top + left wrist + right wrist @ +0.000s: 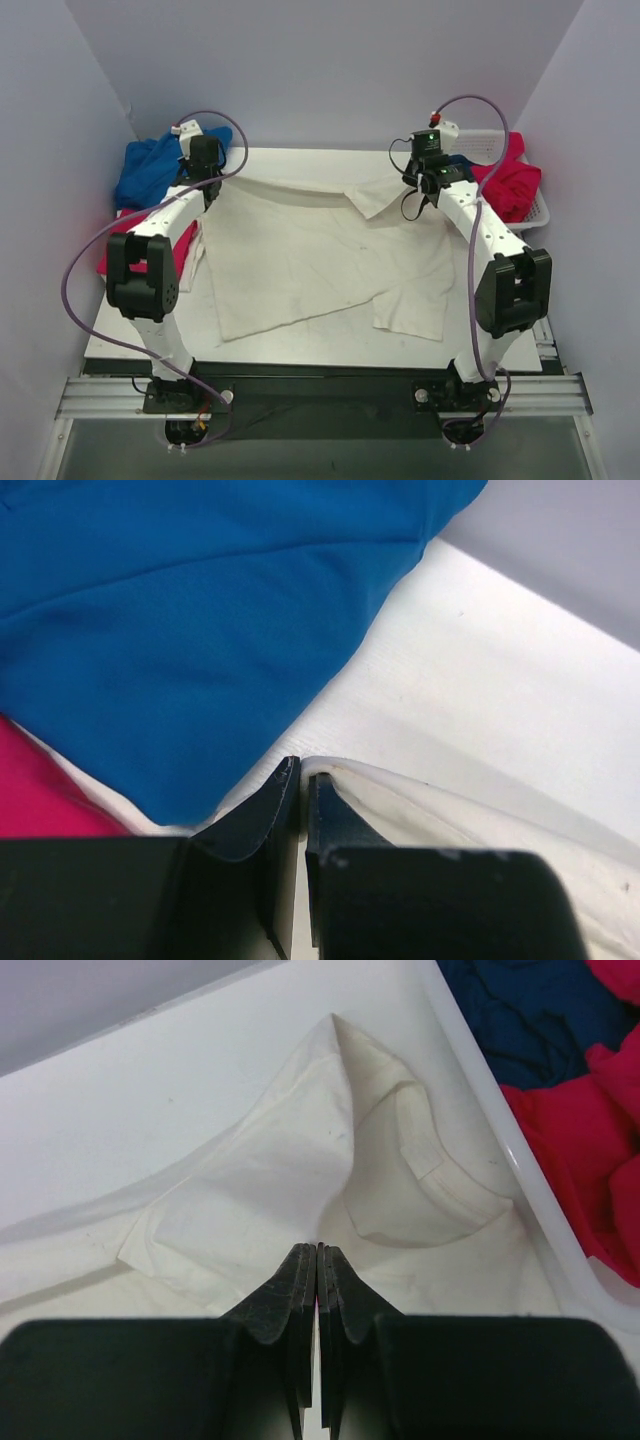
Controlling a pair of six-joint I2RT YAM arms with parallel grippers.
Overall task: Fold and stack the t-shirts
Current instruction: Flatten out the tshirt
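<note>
The large cream-white t-shirt [300, 250] lies spread across the white table [300, 350]. My left gripper [210, 185] is at its far left corner, jaws shut on a fold of the cream cloth [420, 800]. My right gripper [422, 190] is at the shirt's far right, beside a folded-over sleeve [420, 1160]. Its jaws [318, 1248] are shut where the cloth's creases meet, pinching the cream shirt [230, 1200]. A royal blue t-shirt [150, 165] [200, 610] is bunched at the back left. A crimson-pink one [115, 245] [40, 790] lies under my left arm.
A white lattice basket [540, 212] [480, 1080] stands at the back right, holding crimson [510, 180] [580, 1140] and dark blue [530, 1010] cloth. Pale walls close the table in at the back and both sides.
</note>
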